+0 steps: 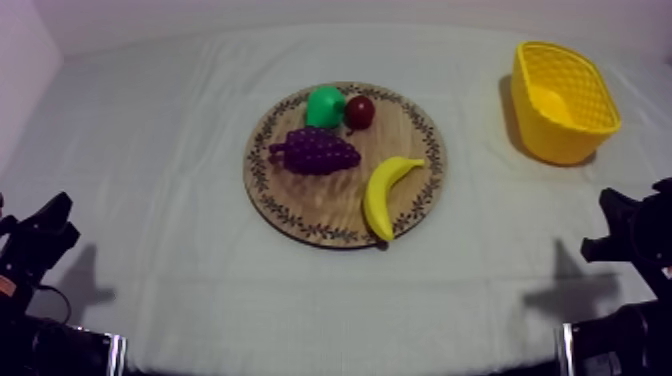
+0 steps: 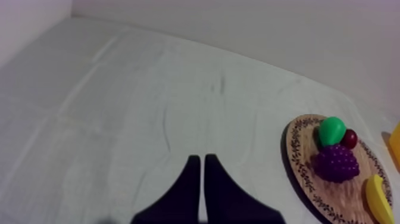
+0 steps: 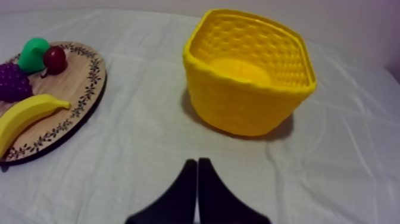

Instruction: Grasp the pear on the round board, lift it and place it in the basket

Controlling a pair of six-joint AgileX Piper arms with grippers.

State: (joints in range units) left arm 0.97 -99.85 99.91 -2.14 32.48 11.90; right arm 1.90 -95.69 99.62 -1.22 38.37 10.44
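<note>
A green pear (image 1: 324, 106) lies on the far part of the round wooden board (image 1: 330, 210), touching a small red fruit (image 1: 360, 111). The yellow basket (image 1: 563, 100) stands empty at the table's far right. My left gripper (image 1: 40, 235) rests low at the left, and its fingers (image 2: 201, 179) lie together as a narrow wedge over bare cloth, with the pear (image 2: 331, 130) off to one side. My right gripper (image 1: 625, 235) rests low at the right, shut (image 3: 197, 182), pointing at the cloth in front of the basket (image 3: 250, 77). The pear (image 3: 33, 54) sits on the board's (image 3: 71, 113) far edge.
A purple bunch of grapes (image 1: 316, 150) and a banana (image 1: 385, 193) share the board with the pear. Bare grey-white cloth surrounds the board and lies between it and the basket. A pale wall borders the table at the far side.
</note>
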